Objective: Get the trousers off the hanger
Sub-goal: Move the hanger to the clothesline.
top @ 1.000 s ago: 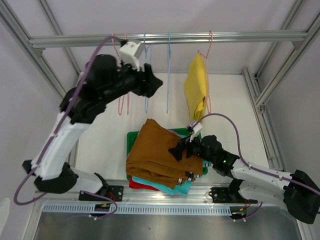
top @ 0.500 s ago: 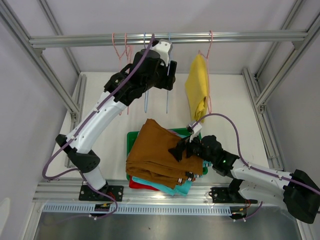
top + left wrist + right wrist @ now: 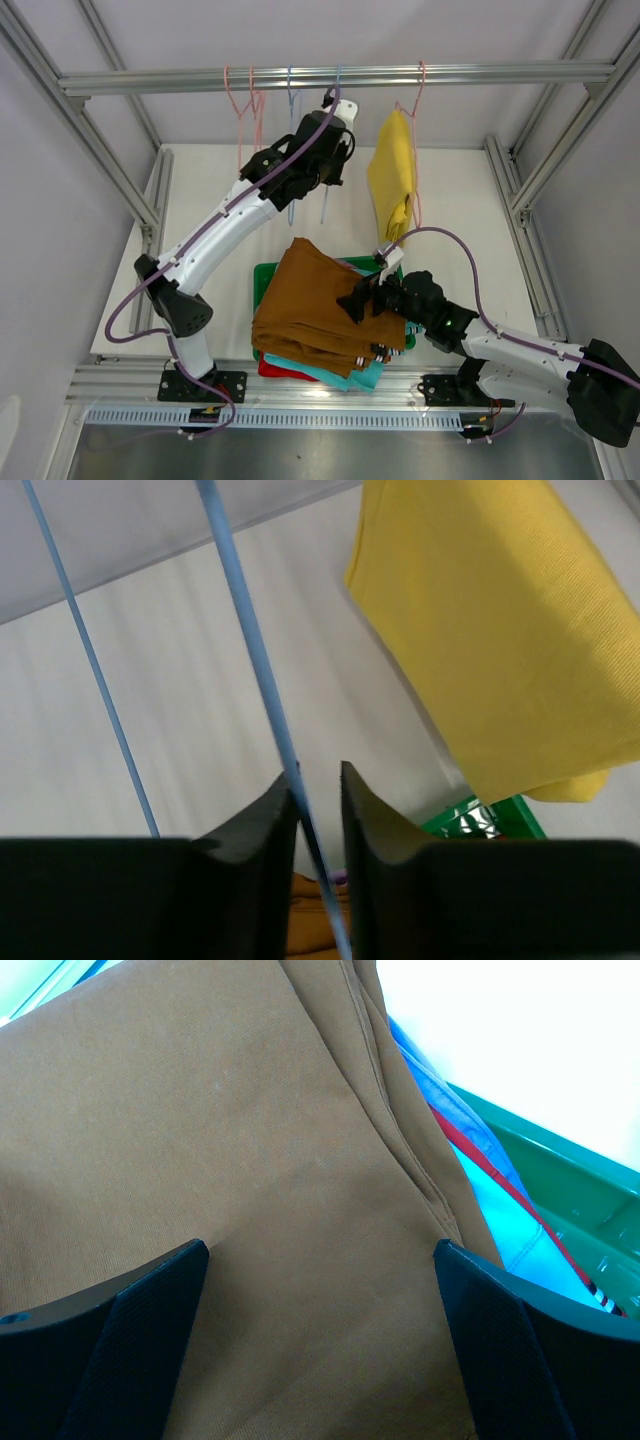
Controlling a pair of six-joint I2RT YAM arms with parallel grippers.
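Yellow trousers point(image 3: 392, 175) point(image 3: 500, 630) hang on a pink hanger point(image 3: 420, 80) from the top rail. My left gripper point(image 3: 335, 165) point(image 3: 318, 780) is raised just left of them. Its jaws stand narrow around the wire of an empty blue hanger point(image 3: 325, 200) point(image 3: 250, 650), with a small gap still showing. Brown trousers point(image 3: 310, 300) point(image 3: 200, 1160) top a pile over teal point(image 3: 360, 378) point(image 3: 500, 1230) and red point(image 3: 275, 372) pairs. My right gripper point(image 3: 358, 300) point(image 3: 320, 1260) hovers wide open over the brown cloth, holding nothing.
The pile lies in a green tray point(image 3: 262, 275) point(image 3: 560, 1180) at the table's near edge. A second blue hanger point(image 3: 291, 200) point(image 3: 90, 670) and empty pink hangers point(image 3: 245, 110) hang from the metal rail point(image 3: 500, 72). Frame posts stand at both sides.
My left arm swung right along the rail from the pink hangers to the blue hanger, and its jaws narrowed around the wire. The right arm has not moved.
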